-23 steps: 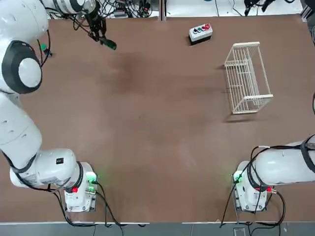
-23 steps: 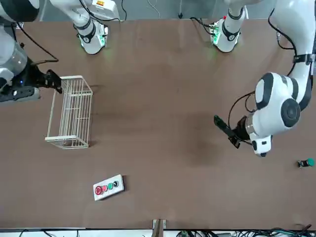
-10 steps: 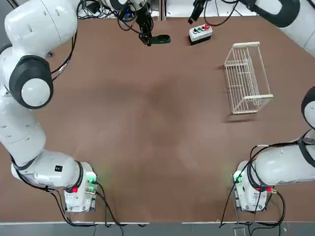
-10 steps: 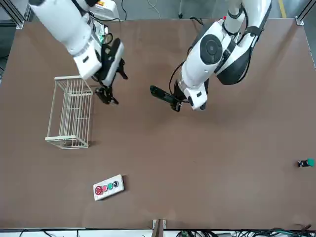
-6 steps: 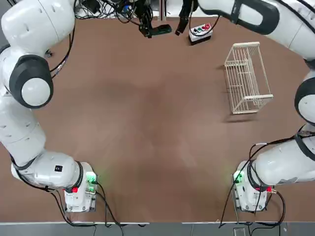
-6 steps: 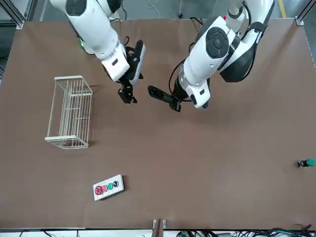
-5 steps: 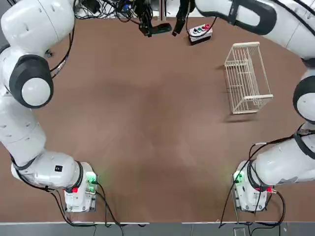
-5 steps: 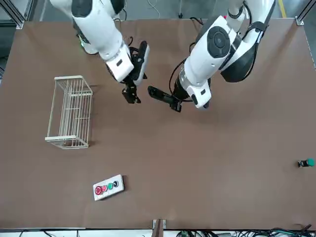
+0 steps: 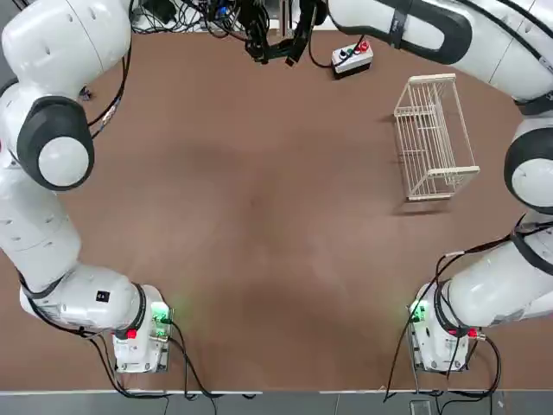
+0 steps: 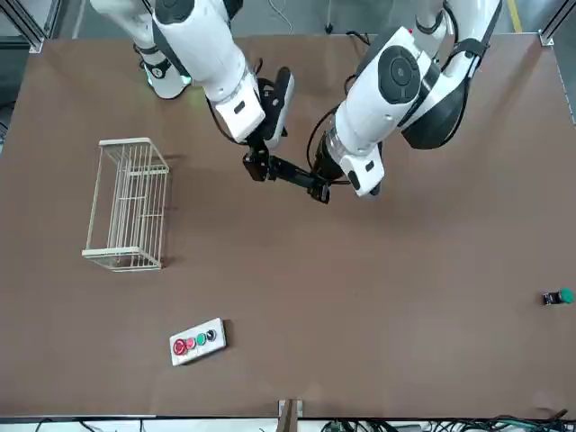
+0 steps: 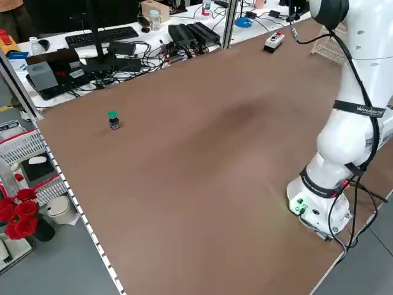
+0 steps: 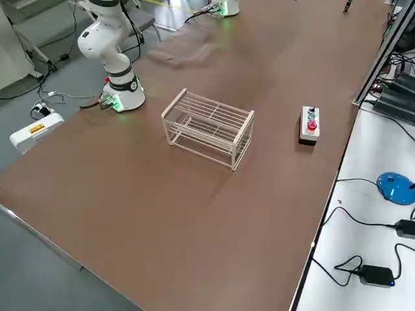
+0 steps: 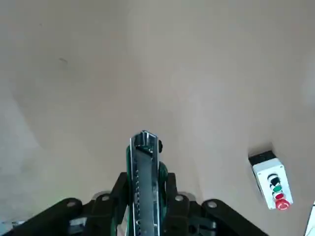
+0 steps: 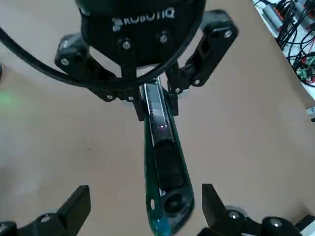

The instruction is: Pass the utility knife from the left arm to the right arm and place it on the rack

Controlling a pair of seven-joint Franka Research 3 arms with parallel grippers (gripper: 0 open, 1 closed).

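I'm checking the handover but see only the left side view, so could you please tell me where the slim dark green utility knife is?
Observer: The left hand has its fingers clamped on the utility knife, above the table's far side, left of the button box in the top view.

Operator: Thank you. Has the black two-fingered right hand closed on it as well?

Observer: No. The right wrist view shows the right hand open, one finger on each side of the knife's rounded end, with a gap between each finger and the knife.
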